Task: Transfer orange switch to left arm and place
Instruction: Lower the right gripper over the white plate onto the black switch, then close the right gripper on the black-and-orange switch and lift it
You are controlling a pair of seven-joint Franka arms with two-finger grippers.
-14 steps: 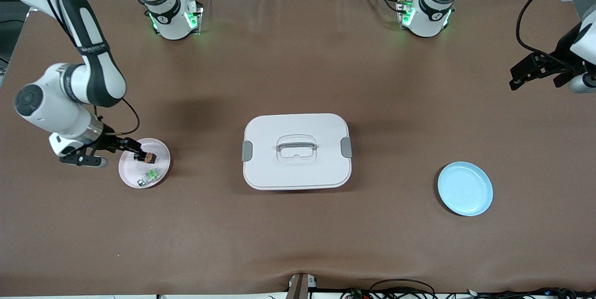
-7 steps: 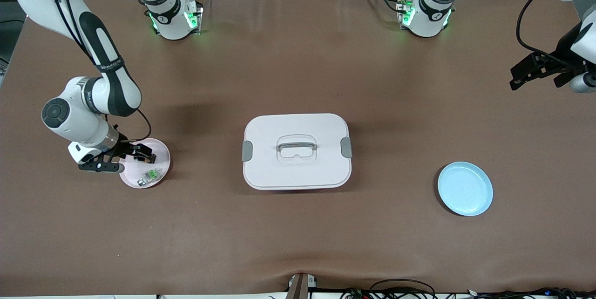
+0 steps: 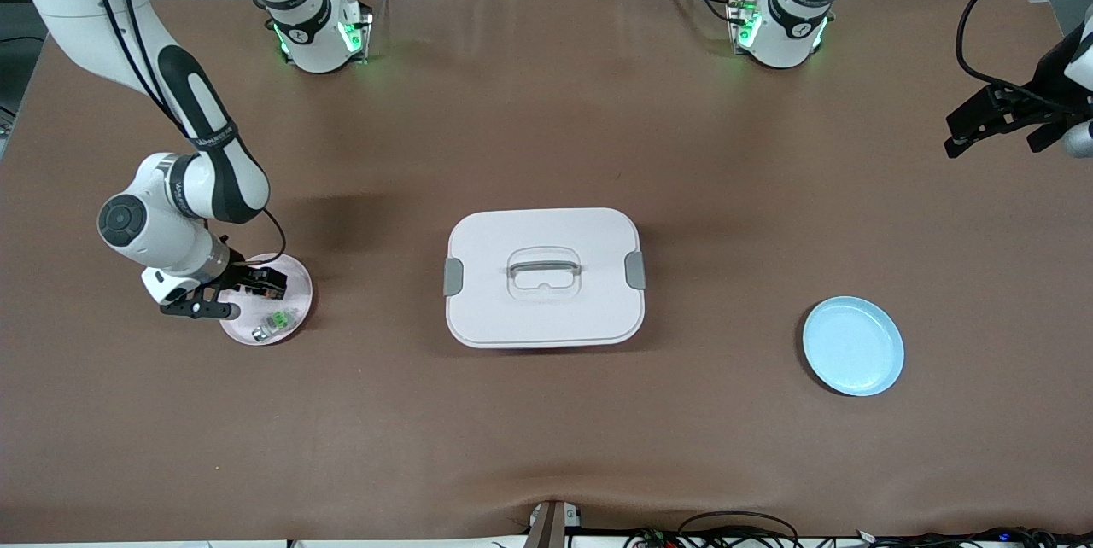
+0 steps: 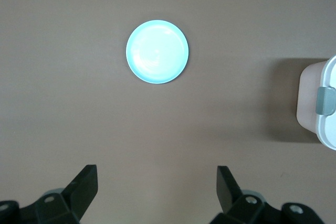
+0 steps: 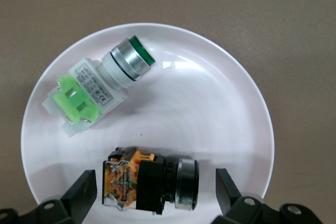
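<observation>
The orange switch, black with an orange back and a silver ring, lies on its side on the pink plate. My right gripper is open, one finger on each side of the switch and neither touching it. In the front view the right gripper sits low over the pink plate and hides the switch. The white box stands at the table's middle. My left gripper hangs open and holds nothing, over the left arm's end of the table; in its wrist view the left gripper frames bare table.
A silver switch with a green part lies on the same pink plate, nearer the front camera. A blue plate sits toward the left arm's end, also seen as the blue plate. The box edge shows in the left wrist view.
My right arm has come down lower over the pink plate, and its open gripper now covers the switch in the front view. My left gripper has drifted slightly toward the table's end.
</observation>
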